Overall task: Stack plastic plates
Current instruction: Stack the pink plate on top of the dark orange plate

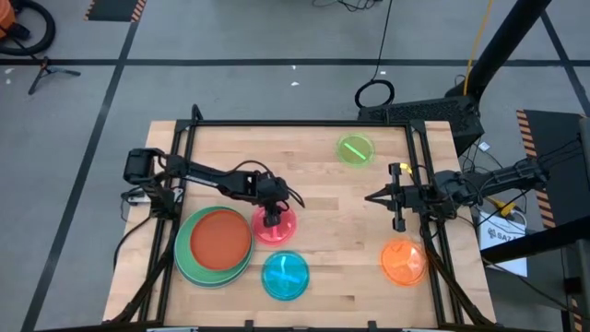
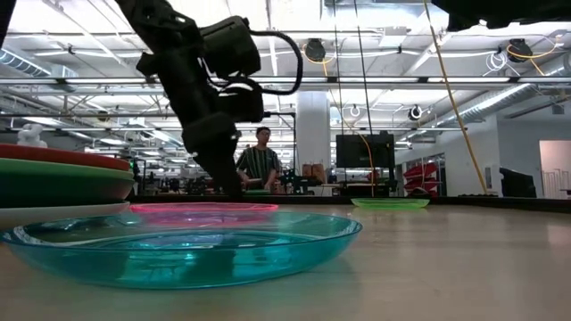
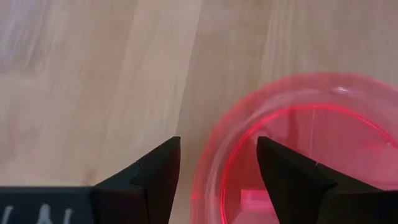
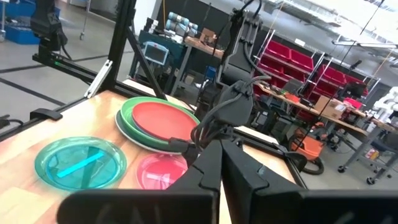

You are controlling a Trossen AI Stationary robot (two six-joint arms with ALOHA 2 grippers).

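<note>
Though open, left tool (image 3: 217, 180) astride pink plate (image 3: 323, 137) rim.

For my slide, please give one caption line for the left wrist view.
Left gripper, open, straddles the rim of the pink plate on the wooden table.

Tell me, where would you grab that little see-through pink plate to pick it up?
Best by its raised rim, from above. The pink plate lies flat on the table, so only its thin upturned edge offers purchase. The left gripper is open astride that rim, one finger outside, the other over the dish. The stack's side looks crowded.
</note>
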